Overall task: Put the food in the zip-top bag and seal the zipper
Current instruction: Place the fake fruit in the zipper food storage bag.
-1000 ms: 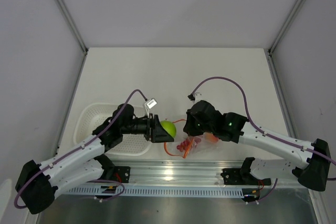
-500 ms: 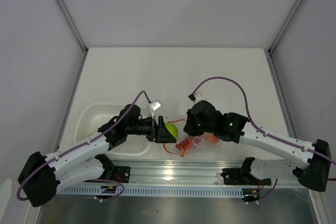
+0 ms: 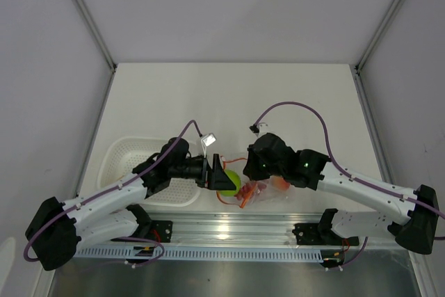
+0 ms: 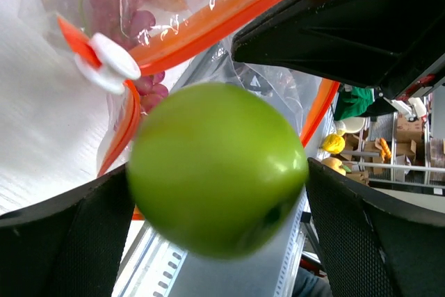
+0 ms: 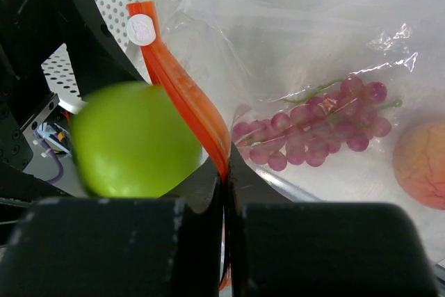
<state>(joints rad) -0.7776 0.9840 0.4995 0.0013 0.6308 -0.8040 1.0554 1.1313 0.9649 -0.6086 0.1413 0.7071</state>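
Right pincer [image 5: 224, 172] clamped on the zipper [image 5: 186, 92] of the zip-top bag [image 5: 313, 39] — thin, slippery film. Left pincer [image 4: 219, 189] brackets the green apple [image 4: 215, 161] at the bag's mouth; it is letting the apple go. Apple looks rigid and smooth — hold it across its girth. Grapes [image 5: 327, 119], peach [image 5: 421, 165] inside, frame right.

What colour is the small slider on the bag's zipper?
White. The slider sits on the orange-red zipper; clearest in the left wrist view.

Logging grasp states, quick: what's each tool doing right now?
Left tool: open, green apple blurred, apparently loose.
Right tool: shut on the zipper.
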